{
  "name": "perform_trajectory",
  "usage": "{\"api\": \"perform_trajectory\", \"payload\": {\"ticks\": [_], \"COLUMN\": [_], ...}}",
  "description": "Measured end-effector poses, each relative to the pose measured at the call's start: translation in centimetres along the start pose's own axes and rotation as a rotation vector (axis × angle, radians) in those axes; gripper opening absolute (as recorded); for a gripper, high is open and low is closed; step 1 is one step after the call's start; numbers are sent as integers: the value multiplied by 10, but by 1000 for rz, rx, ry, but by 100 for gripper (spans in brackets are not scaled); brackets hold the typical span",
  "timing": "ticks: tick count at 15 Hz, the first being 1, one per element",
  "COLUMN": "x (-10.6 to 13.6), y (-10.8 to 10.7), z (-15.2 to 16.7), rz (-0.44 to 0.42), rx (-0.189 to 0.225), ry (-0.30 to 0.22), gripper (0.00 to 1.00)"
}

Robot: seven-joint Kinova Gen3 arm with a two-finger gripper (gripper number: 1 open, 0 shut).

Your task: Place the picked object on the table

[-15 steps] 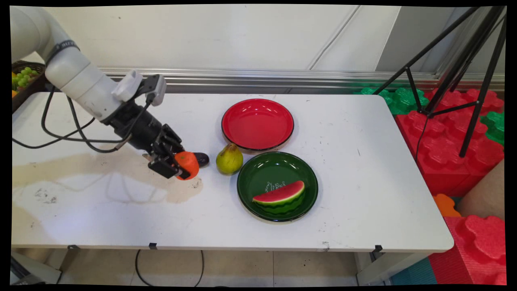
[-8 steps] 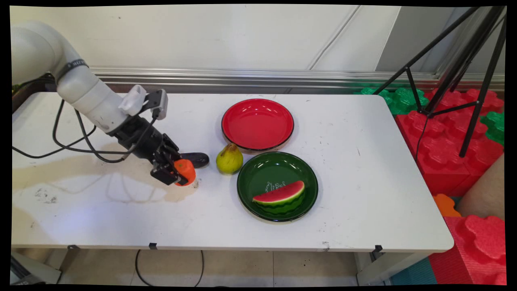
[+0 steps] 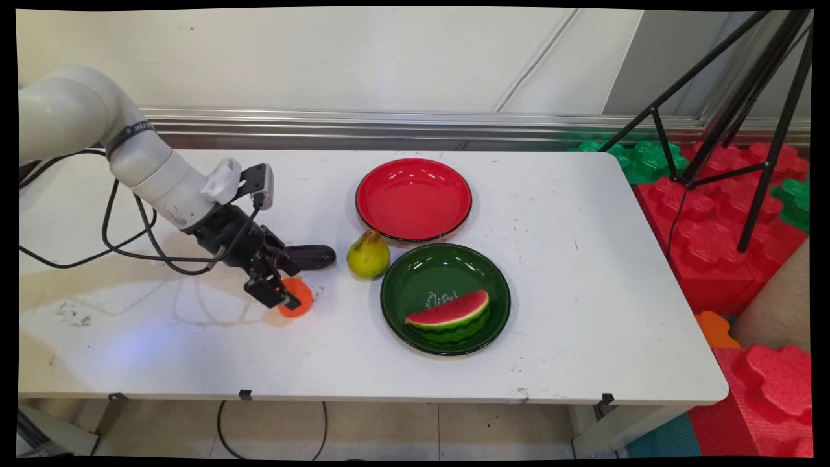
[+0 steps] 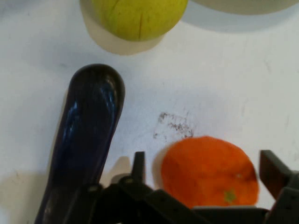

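An orange point(image 3: 298, 299) rests on the white table point(image 3: 583, 272), low between the fingers of my gripper point(image 3: 283, 296). In the hand view the orange point(image 4: 210, 170) sits between the two black fingers point(image 4: 138, 164), with a strip of table showing beside the left one; my gripper point(image 4: 205, 165) is open around it. A dark purple aubergine point(image 3: 312, 255) lies just behind the gripper, and in the hand view the aubergine point(image 4: 86, 135) runs along the left. A yellow-green pear point(image 3: 368, 255) stands to its right; the pear point(image 4: 138, 16) is at the hand view's top.
A red plate point(image 3: 413, 198) lies behind the pear. A green plate point(image 3: 428, 272) to the right holds a watermelon slice point(image 3: 450, 316). A black tripod point(image 3: 746, 97) and red and green foam blocks point(image 3: 720, 214) stand past the table's right end.
The arm has lowered the orange from just above the table down onto it, drawing slightly left and nearer. The fingers now stand apart from the orange.
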Motion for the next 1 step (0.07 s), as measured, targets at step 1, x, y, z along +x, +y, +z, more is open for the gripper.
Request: {"api": "perform_trajectory", "payload": {"ticks": [1], "x": [-2], "y": [-1], "z": [1], "rz": [-3], "rx": [1], "ry": [0], "gripper": [100]}}
